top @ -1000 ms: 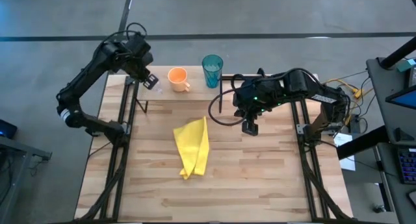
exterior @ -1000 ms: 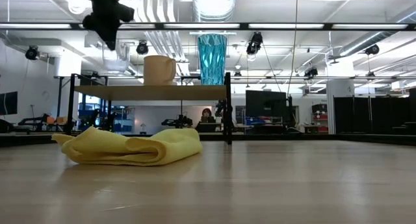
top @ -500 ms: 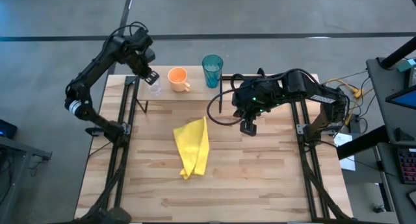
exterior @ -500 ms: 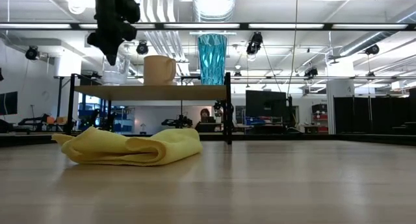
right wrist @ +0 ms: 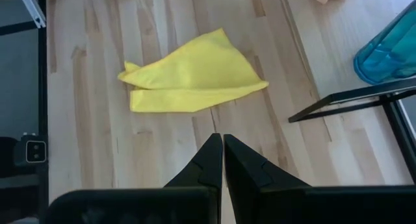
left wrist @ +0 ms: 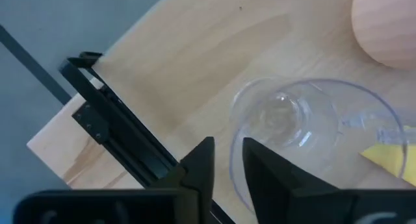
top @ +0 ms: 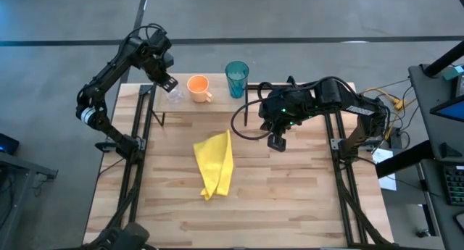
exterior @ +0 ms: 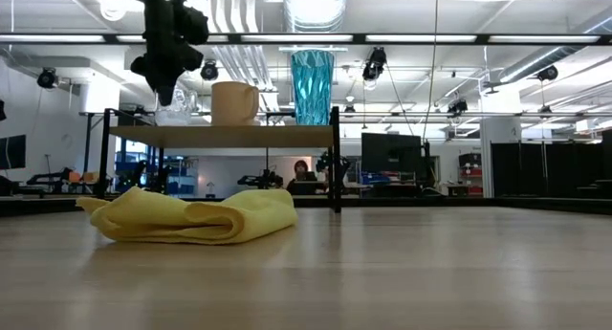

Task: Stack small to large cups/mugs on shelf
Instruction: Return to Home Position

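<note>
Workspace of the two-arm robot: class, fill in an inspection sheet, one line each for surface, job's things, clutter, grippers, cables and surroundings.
Surface: pale butcher-block wooden tabletop, carrying a raised light-wood shelf on black legs at its far edge.
Job's things: small clear glass, orange handled mug and tall teal translucent tumbler stand upright in a row on the shelf, apart, smallest at the left arm's end.
Clutter: crumpled yellow cloth on the tabletop, in front of the shelf.
Grippers: left gripper is down at the glass's rim, fingers slightly apart, holding nothing; right gripper hangs over the tabletop beside the shelf, fingers shut, empty.
Cables: black cable loops beside the right arm.
Surroundings: grey floor; a person far behind the table.
</note>
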Controlling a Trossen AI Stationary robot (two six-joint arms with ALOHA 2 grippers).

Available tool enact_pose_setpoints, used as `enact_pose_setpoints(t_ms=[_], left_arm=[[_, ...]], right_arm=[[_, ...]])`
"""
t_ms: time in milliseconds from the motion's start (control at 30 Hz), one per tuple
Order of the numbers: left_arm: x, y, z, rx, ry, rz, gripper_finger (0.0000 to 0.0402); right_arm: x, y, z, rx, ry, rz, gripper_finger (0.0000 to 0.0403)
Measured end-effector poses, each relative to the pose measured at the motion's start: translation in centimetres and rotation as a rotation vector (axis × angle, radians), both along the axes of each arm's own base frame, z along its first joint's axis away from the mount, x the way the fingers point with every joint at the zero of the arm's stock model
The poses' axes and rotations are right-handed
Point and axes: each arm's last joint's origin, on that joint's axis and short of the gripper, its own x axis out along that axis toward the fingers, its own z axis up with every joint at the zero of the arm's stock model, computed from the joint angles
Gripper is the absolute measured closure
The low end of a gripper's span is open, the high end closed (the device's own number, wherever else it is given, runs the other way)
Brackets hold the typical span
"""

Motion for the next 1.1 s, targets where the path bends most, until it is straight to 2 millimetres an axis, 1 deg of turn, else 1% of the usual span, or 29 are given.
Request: enact_pose_setpoints(t_ms=[133,267,367,500,633,733,800,867,967,1033,1100], left_arm=[[-0.1,-0.1,0.6,0.034,-0.004,0.003,0.0315],[-0.2,-0.2,1.7,0.068,-0.021,0.005,0.031],[-0.4,-0.5,3.2,0.111,-0.05,0.005,0.031],[-0.6,-1.6,6.0,0.166,-0.116,-0.004,0.031],[-1.5,-3.7,9.4,0.222,-0.209,-0.025,0.031],[-2.6,-5.6,11.9,0.295,-0.291,0.024,0.031],[-3.5,-6.9,13.2,0.334,-0.351,0.074,0.031],[-4.5,-8.4,14.0,0.366,-0.398,0.106,0.031],[-6.1,-10.7,14.8,0.411,-0.441,0.113,0.031],[-7.0,-12.1,15.0,0.432,-0.462,0.116,0.031],[-7.9,-13.5,15.0,0.449,-0.48,0.115,0.031]], right_arm=[[0.0,0.0,0.0,-0.003,0.0,0.004,0.0394],[0.0,0.0,0.0,-0.017,-0.001,-0.004,0.0394],[0.0,0.0,0.0,-0.018,-0.001,-0.003,0.0394],[0.0,0.0,0.0,-0.019,-0.001,0.0,0.0394],[-0.1,-0.1,0.0,-0.019,-0.002,-0.002,0.0394],[0.0,0.0,0.0,-0.019,-0.001,0.0,0.0394],[0.0,0.0,0.0,-0.018,0.0,-0.003,0.0394],[0.0,0.0,0.0,-0.018,0.0,-0.002,0.0394],[0.2,-0.1,0.1,-0.03,-0.024,0.015,0.0394],[0.7,-0.3,0.9,-0.018,-0.125,0.01,0.0394],[0.6,-0.2,2.0,-0.005,-0.232,0.061,0.0394]])
